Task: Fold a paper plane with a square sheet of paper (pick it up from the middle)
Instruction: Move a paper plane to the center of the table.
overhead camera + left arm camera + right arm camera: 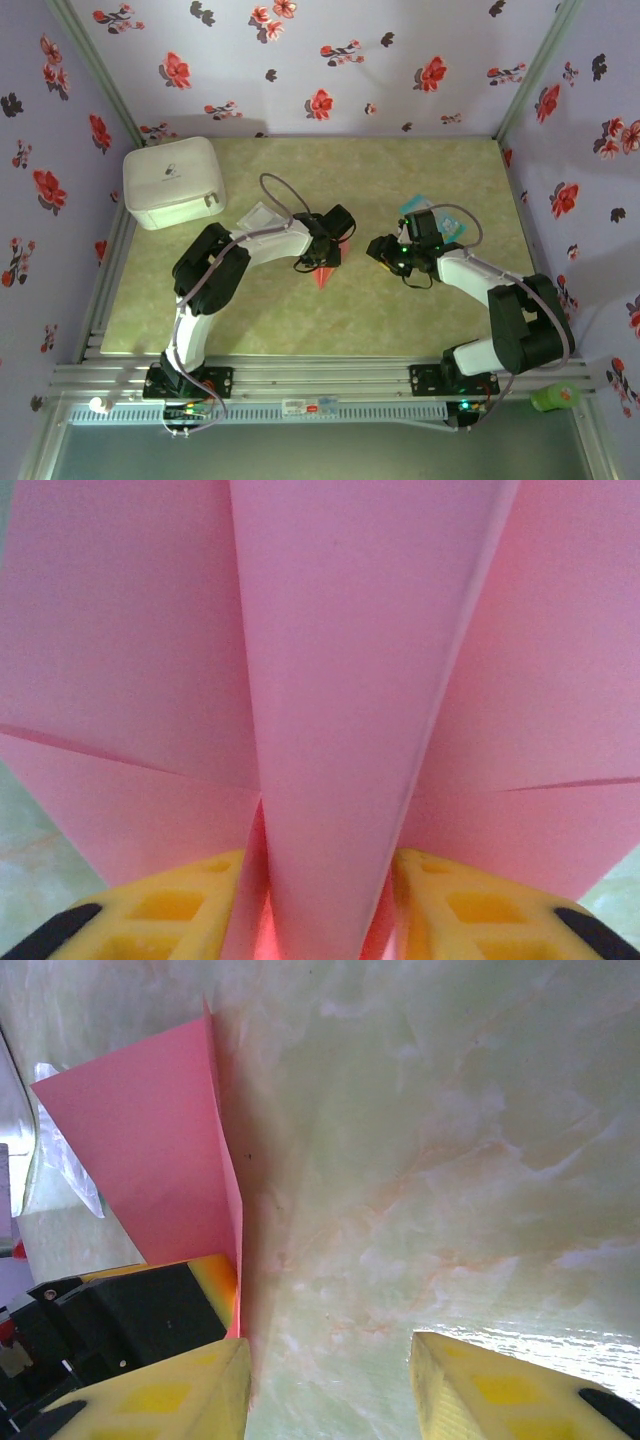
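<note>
The square sheet of paper is folded into a pointed salmon-pink paper plane point(322, 272), its tip toward the near edge of the table. In the left wrist view the paper plane point(340, 680) fans out, with its centre fold bulging loosely between my left gripper's point(330, 920) yellow fingers point(190, 910), which stand apart. My left gripper point(325, 252) sits right over the paper. My right gripper point(380, 250) is just to its right, open and empty. In the right wrist view the plane point(150, 1150) stands on edge next to my right gripper's point(330, 1390) left finger point(180, 1395).
A white box point(172, 180) stands at the back left of the marbled table point(420, 310). A pale translucent packet point(258, 217) lies behind the left arm. A teal-and-white packet point(432, 212) lies behind the right gripper. A green object point(555, 398) sits at the near right rail.
</note>
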Motion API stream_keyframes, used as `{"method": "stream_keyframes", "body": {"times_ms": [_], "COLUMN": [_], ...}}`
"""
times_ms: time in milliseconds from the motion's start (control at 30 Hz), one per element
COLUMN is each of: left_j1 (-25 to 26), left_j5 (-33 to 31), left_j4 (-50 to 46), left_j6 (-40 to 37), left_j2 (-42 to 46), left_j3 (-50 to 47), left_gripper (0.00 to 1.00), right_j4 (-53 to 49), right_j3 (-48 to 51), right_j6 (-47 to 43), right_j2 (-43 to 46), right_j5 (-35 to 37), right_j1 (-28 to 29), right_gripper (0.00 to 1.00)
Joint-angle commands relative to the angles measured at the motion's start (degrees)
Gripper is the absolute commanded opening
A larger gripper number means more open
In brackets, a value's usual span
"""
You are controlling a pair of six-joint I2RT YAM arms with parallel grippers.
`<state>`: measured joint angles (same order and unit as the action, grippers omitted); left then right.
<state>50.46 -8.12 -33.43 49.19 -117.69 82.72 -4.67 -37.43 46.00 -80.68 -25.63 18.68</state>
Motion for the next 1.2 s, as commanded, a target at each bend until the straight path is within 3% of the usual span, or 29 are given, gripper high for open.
{"method": "stream_keyframes", "body": {"times_ms": [0,500,800,1167], "left_j1": [-0.05,-0.35,-1.49,-8.13], "left_j5": [0.85,-0.58,-2.73,-3.92], "left_j4": [-1.17,-0.89,5.39,11.68], "left_j6": [1.61,3.2,-1.49,-1.15], "left_j2": [2.0,7.25,17.03,28.94], "left_j3": [0.12,-0.01,-5.48,-18.25], "left_gripper": [0.39,0.4,0.4,0.41], "right_j4": [-1.72,-4.32,-5.01,-13.64], "right_j3": [-1.96,-3.17,-4.27,-8.9], "right_j6": [-1.51,-3.17,-4.12,-14.05], "right_j2": [0.23,1.85,3.66,11.14], "right_j5": [1.61,3.22,4.96,19.01], "right_j1": [-0.47,-0.69,-1.01,-1.45], "right_gripper": [0.46,0.46,0.47,0.49]}}
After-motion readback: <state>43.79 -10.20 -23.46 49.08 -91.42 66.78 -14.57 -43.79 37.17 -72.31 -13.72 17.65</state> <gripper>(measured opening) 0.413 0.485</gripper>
